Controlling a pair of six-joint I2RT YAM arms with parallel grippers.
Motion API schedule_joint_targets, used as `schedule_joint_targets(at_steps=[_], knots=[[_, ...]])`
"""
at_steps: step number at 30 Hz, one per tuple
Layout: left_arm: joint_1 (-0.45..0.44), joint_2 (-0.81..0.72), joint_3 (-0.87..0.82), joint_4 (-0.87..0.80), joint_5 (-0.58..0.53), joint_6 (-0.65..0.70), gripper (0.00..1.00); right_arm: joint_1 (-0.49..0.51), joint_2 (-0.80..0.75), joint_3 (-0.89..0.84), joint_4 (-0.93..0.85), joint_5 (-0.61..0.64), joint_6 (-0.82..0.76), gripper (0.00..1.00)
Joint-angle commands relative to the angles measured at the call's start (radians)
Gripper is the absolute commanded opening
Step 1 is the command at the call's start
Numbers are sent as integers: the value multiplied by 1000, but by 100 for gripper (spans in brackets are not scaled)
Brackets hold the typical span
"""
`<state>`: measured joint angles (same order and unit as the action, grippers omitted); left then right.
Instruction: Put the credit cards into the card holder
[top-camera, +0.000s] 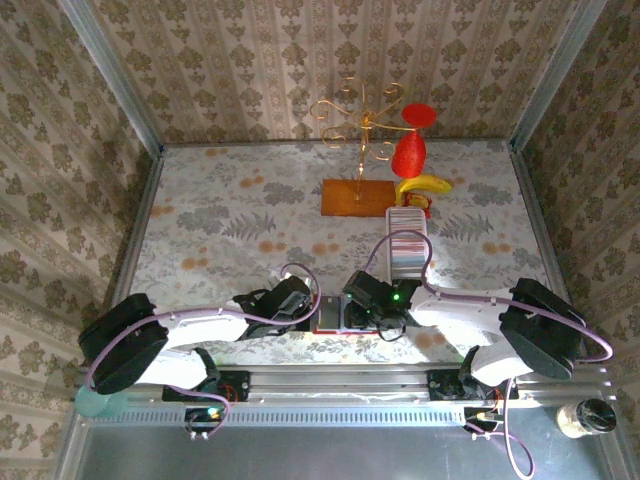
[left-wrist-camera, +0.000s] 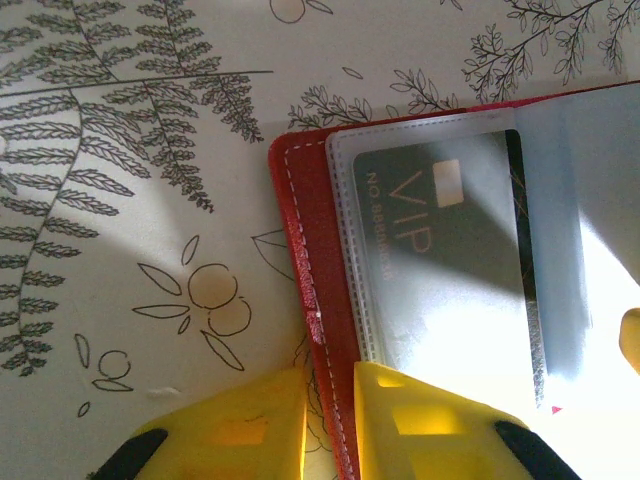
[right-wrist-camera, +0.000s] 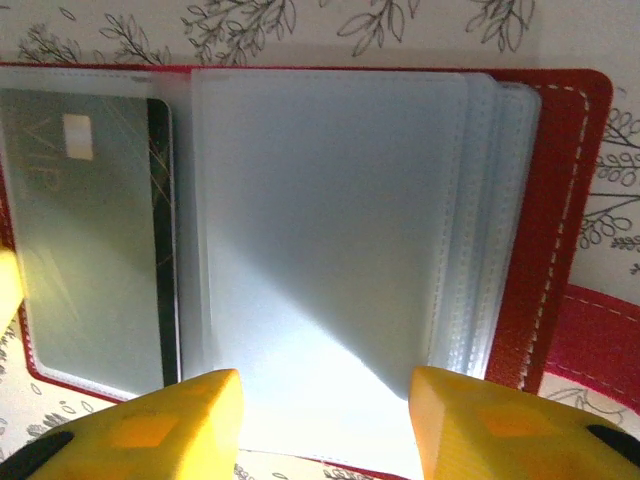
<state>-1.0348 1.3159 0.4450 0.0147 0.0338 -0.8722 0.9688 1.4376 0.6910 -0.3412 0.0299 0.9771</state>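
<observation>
Card holder (top-camera: 332, 318) lies open at the table's (top-camera: 220, 220) near edge, centre. One card (left-wrist-camera: 440, 230) sits in its left pocket. Beyond it, slightly right, the tray (top-camera: 390, 245) holds the credit cards (top-camera: 408, 252); the stand base (top-camera: 356, 197) lies farther back.

Found matt, stitched, leather-like red cover on holder (right-wrist-camera: 565, 200); frosted smooth plastic sleeves (right-wrist-camera: 330, 220); dark plastic card (left-wrist-camera: 440, 230); matt yellow plastic fingers (right-wrist-camera: 500, 430); matt printed tablecloth (left-wrist-camera: 120, 300); shiny gold metal stand (top-camera: 360, 115).
</observation>
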Motion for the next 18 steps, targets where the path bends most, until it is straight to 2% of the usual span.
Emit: schedule_joint_targets(at_steps=[1, 5, 18], knots=[[-13, 2, -11, -1, 12, -17, 20, 10, 31, 10, 4, 7, 20, 55], [-13, 2, -11, -1, 12, -19, 20, 11, 40, 8, 68, -22, 31, 59], [-13, -20, -23, -2, -3, -27, 19, 11, 28, 0, 204, -63, 74, 59]])
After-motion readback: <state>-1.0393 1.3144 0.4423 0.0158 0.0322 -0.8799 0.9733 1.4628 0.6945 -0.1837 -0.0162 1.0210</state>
